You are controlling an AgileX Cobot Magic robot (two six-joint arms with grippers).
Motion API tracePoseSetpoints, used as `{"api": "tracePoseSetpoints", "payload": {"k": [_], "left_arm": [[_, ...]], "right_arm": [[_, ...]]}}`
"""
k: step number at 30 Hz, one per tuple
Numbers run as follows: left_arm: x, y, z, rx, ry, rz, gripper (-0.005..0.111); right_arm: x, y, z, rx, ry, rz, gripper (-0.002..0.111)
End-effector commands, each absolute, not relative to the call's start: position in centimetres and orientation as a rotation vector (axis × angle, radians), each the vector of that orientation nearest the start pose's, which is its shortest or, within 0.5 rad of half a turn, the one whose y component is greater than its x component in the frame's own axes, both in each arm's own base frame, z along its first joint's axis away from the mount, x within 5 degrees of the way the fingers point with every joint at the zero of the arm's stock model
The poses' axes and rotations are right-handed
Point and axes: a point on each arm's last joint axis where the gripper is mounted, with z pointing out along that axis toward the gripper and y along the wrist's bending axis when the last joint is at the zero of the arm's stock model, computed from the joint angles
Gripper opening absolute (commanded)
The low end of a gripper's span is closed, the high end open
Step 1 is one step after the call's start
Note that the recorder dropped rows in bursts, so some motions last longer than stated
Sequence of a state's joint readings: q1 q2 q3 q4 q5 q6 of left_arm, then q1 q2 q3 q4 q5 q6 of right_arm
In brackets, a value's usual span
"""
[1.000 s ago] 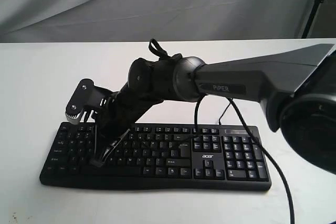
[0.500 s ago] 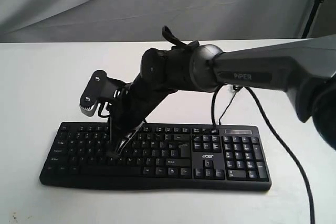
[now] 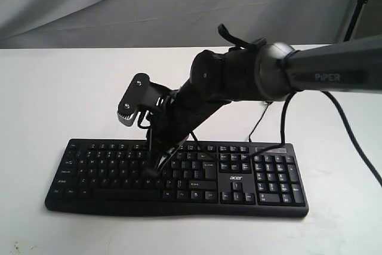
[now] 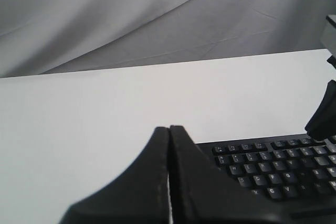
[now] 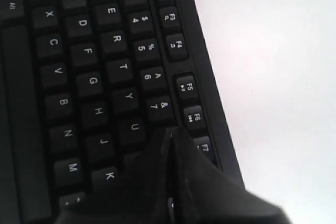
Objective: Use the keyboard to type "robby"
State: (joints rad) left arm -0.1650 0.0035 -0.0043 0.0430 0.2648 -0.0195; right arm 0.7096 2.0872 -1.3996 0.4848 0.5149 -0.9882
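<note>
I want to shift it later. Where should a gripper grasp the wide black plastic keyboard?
Probably the wide black keyboard by its thin number-pad end, from the exterior view's right: it lies flat, and the shut right gripper hangs over the letter keys.

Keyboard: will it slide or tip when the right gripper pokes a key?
Probably stays put: the keyboard is wide, low and lies flat on the table, so tipping looks unlikely. It may skid on that smooth top if the right gripper pushes sideways.

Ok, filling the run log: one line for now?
right gripper shut, tip over keyboard near U key | left gripper shut, off keyboard | contact unclear
</note>
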Motion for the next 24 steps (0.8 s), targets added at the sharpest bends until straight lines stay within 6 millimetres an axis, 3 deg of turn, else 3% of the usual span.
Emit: {"api": "tracePoseSetpoints", "payload": {"k": [1, 24], "left_arm": [[5.5, -0.8, 19.0, 0.161, 1.736, -0.097, 0.0], [5.5, -0.8, 19.0, 0.161, 1.736, -0.097, 0.0]], "right_arm": [[31.6, 29.2, 15.0, -1.635, 2.114, 0.348, 0.0], [31.4, 28.8, 13.6, -1.687, 2.184, 0.313, 0.0]]}}
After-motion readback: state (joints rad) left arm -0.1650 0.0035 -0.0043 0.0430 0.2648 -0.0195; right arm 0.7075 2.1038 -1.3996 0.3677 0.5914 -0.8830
